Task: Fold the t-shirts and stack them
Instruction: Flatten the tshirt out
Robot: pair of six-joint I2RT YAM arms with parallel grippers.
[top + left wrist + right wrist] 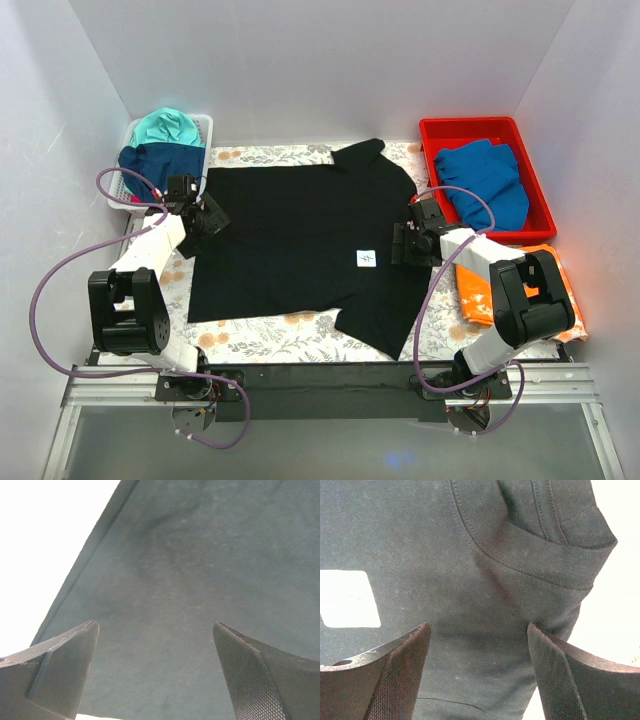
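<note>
printed cloth (260, 335) lies under everything; the black shirt (290, 240) spreads between both arms. left gripper (155, 627) gapes wide over the hem (75, 592), right gripper (479, 627) open just behind the collar (540, 555), white label (347, 599) ahead-left. a low pinch could snag the cloth, a shallow one just one layer.

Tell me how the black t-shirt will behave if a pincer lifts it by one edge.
Probably floppy: the black t-shirt lies flat with soft creases, so a lifted edge would likely drape and drag the rest. Likely light, being thin knit. It may slide on the printed table cloth.
</note>
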